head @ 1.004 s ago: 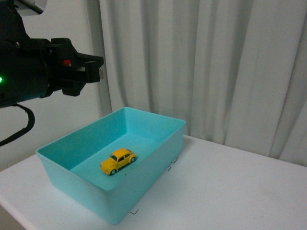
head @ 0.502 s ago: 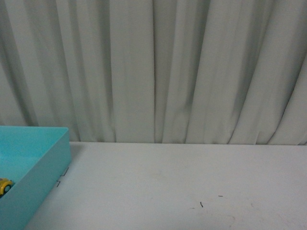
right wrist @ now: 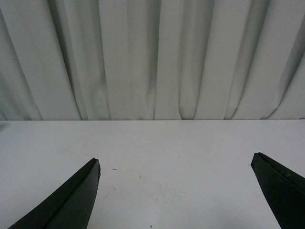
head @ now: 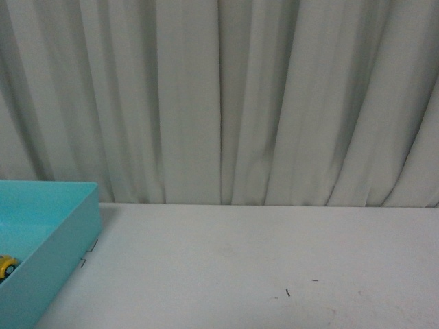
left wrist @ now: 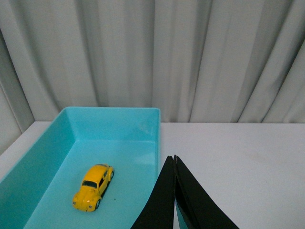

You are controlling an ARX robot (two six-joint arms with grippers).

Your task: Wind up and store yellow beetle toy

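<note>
Front view level toward curtain (head: 219,103); wrist views face same curtain; bin (left wrist: 114,124) shared front/left

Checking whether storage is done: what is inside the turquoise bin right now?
The yellow beetle toy sits alone on the floor of the turquoise bin. The closed left gripper covers the bin's near corner, so that part cannot be checked.

1. The front view now faces the curtain (head: 219,103) and the bare table (head: 260,267) rather than the whole bin.
2. The teal bin (head: 68,226) sits at the lower left edge.
3. Only a sliver of the yellow beetle toy (head: 7,266) shows.
4. The left arm is gone from the upper left.
</note>
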